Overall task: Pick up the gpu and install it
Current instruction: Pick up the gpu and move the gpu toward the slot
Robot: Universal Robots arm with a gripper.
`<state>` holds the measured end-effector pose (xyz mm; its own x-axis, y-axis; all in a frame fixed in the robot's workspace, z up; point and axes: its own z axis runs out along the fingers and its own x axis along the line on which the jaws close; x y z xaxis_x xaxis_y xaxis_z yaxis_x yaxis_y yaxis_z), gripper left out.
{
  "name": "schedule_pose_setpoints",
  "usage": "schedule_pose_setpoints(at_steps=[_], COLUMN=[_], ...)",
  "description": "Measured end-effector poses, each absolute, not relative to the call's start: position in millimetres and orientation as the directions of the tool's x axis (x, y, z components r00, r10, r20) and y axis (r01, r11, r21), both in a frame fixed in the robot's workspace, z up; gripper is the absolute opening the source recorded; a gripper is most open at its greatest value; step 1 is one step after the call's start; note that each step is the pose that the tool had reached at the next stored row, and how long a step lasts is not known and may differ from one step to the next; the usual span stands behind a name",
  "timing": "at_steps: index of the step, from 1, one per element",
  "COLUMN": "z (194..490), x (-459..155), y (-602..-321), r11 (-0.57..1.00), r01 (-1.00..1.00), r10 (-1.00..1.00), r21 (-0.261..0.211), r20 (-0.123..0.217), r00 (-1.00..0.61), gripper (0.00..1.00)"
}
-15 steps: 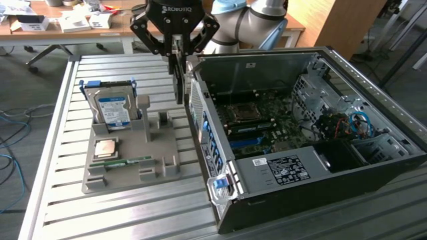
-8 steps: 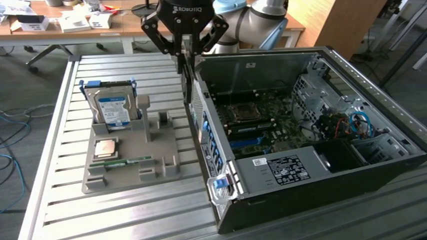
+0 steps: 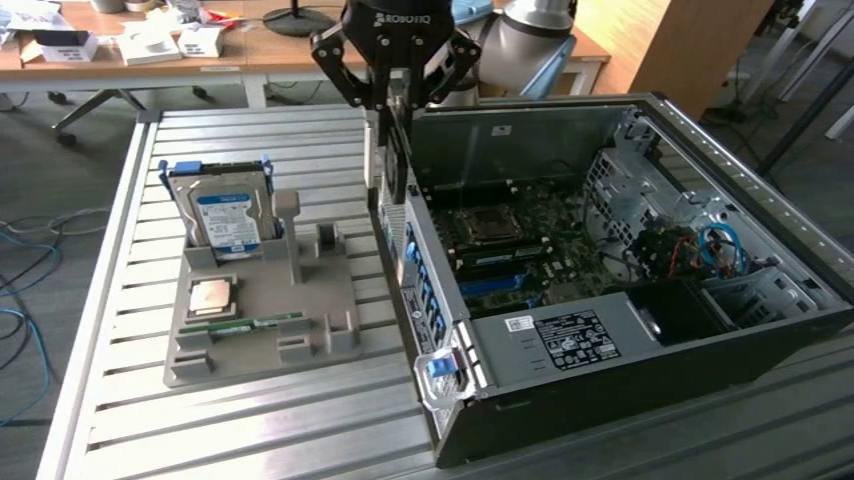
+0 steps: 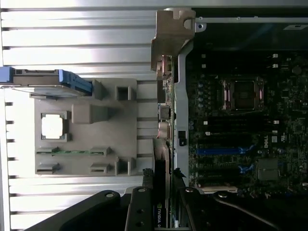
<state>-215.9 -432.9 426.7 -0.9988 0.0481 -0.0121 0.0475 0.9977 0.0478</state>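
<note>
**A:** What is the robot arm's black two-fingered gripper (image 3: 391, 112) doing?

**B:** Its fingers are drawn in narrow and pinch the top edge of the gpu (image 3: 386, 188), a thin flat black circuit-board card with a long silver metal bracket along one side. The card hangs upright, edge down. It is in the air above the near wall of the open black desktop computer case (image 3: 574, 400), between that wall and the grey plastic parts holder (image 3: 320, 335) on the slatted metal table (image 3: 200, 425).

**A:** So which step is this?

**B:** The pick-up looks done, because the card is clear of the holder. The carry toward the case is in hand, and the card is not yet seated. The wrist view looks down along the card's edge. The holder lies on one side of it and the green motherboard (image 3: 534, 235) inside the case lies on the other.

**A:** What does installing it call for from here?

**B:** As I judge it, the card must be brought over an expansion slot on the motherboard, kept square to it, with the bracket against the case's rear wall. It would then be pressed straight down, since a tilt could jam it.

**A:** Anything else in the holder?

**B:** A boxy hard drive with a blue-and-white label (image 3: 224, 215) stands upright there.
</note>
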Motion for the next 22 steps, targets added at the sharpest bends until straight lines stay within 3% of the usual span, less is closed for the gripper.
schedule_pose_setpoints(at_steps=[22], z=[426.7], x=[-156.5], y=[-432.9], r11=[0.998], r01=[0.048], r10=[0.048], r21=[0.048], r20=[-0.012], r00=[-0.999], gripper=[0.26])
